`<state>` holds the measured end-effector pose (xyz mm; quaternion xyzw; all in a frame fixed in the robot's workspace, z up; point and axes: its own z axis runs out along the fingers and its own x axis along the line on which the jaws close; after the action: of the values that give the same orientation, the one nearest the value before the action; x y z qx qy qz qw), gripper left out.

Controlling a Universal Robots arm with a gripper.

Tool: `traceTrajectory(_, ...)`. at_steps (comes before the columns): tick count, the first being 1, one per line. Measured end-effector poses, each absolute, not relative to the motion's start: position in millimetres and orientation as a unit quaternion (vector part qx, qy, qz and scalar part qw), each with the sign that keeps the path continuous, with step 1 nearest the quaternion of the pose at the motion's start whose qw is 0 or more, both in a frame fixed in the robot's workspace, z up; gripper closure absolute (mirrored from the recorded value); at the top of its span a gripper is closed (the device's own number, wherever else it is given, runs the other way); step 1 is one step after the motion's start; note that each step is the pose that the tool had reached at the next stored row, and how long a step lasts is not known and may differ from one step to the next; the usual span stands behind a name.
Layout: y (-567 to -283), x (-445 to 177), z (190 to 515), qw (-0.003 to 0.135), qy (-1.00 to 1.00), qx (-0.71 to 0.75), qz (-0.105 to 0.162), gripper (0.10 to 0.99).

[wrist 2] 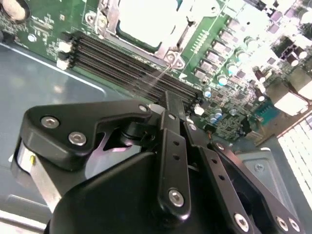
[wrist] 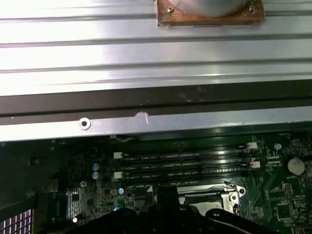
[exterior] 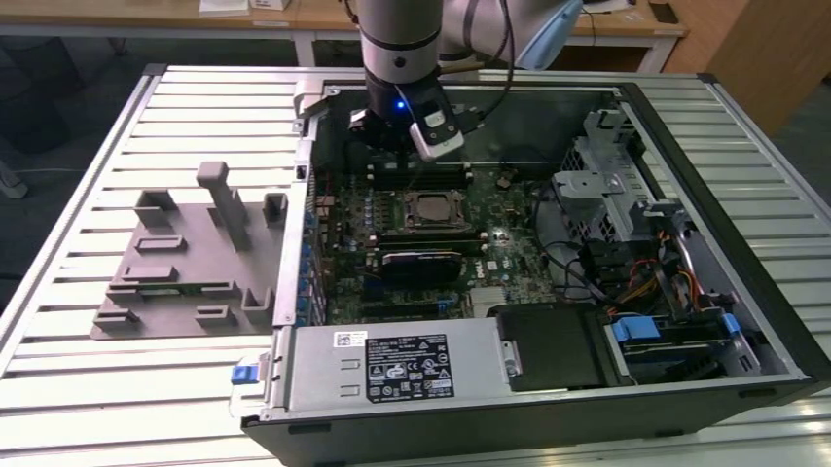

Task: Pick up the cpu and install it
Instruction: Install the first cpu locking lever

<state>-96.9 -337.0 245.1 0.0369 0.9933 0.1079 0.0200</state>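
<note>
Seems at install's tail end, with cpu (wrist 2: 144, 22) sitting in the socket (wrist 2: 108, 22) and gripper (wrist 2: 168, 100) closed on nothing (empty, by the look) over the memory slots (wrist 2: 126, 63) beside it; calls for careful clearance next.

High exterior view overlooks case (exterior: 546, 425); both wrist views hug motherboard (wrist 2: 233, 116) (wrist: 273, 197)

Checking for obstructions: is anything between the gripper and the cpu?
Nothing visible is. The gripper hangs above the memory slots, and the cpu lies uncovered just beside them.
</note>
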Motion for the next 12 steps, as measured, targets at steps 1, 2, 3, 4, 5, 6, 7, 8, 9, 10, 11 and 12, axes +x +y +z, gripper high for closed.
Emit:
traceTrajectory(1,-336.9,-96.9,245.1,0.020,0.993,0.037,0.108,0.980)
traceTrajectory(2,-337.0,-96.8,245.1,0.020,0.993,0.037,0.108,0.980)
traceTrajectory(3,-336.9,-96.7,245.1,0.020,0.993,0.037,0.108,0.980)
traceTrajectory(4,-336.9,-96.6,245.1,0.020,0.993,0.037,0.108,0.980)
traceTrajectory(5,-336.9,-96.6,245.0,0.020,0.993,0.037,0.108,0.980)
traceTrajectory(6,-336.9,-96.6,244.9,0.020,0.993,0.037,0.108,0.980)
traceTrajectory(7,-336.9,-96.6,244.7,0.020,0.993,0.037,0.108,0.980)
traceTrajectory(8,-336.9,-96.6,244.6,0.021,0.993,0.037,0.108,0.980)
traceTrajectory(9,-336.9,-96.6,244.4,0.021,0.993,0.037,0.108,0.980)
traceTrajectory(10,-337.0,-96.6,244.4,0.021,0.993,0.037,0.107,0.980)
traceTrajectory(11,-336.9,-96.6,243.8,0.021,0.993,0.037,0.107,0.980)
traceTrajectory(12,-336.9,-96.6,243.5,0.021,0.993,0.037,0.107,0.980)
